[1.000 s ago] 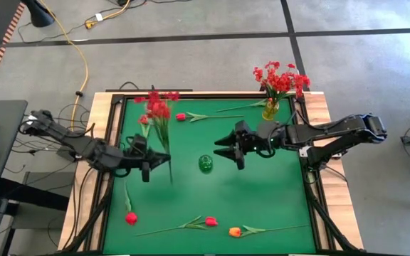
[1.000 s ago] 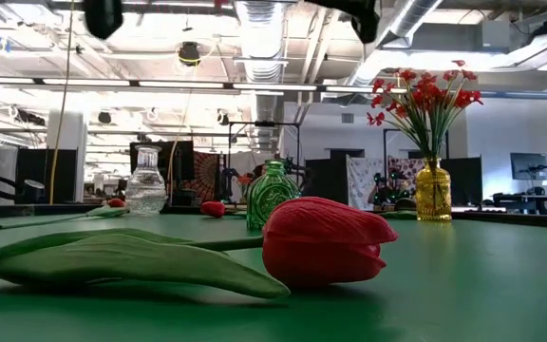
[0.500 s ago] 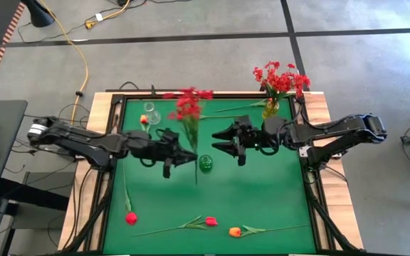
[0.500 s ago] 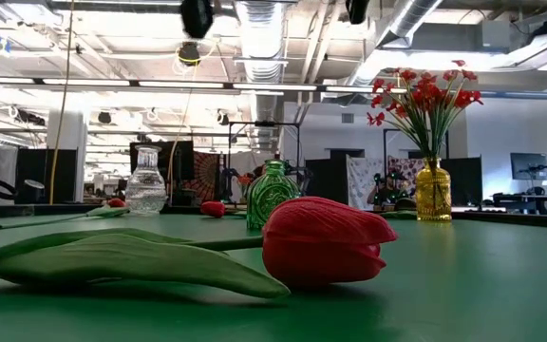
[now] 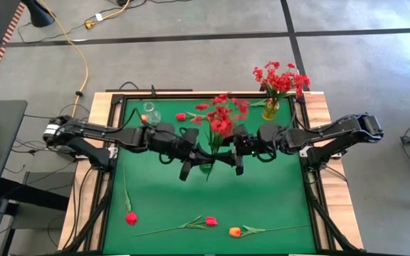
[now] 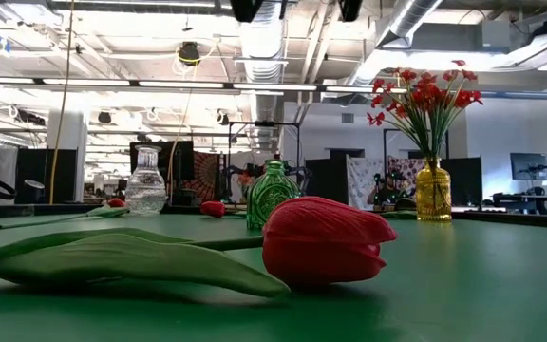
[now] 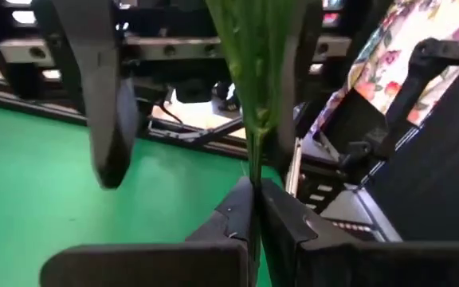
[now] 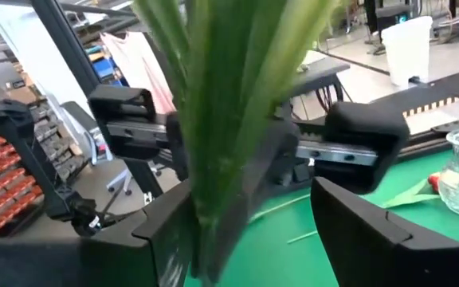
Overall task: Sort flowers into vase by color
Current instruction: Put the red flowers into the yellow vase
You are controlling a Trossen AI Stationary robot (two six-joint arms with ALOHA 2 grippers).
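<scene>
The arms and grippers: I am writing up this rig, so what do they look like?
Both arms are slim, dark, jointed links with black cables trailing along them; the left arm has a pale band near its base. The left gripper ends in two flat black fingers with angular tips. The right gripper has two broad, matte black fingers on a black crossbar with small screws.

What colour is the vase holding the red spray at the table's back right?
Yellow vase, clearest in the low view.

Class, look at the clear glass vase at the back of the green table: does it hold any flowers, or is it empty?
Empty. The clear glass vase shows no stems inside in the low view, and from above only its bare rim is seen.
</scene>
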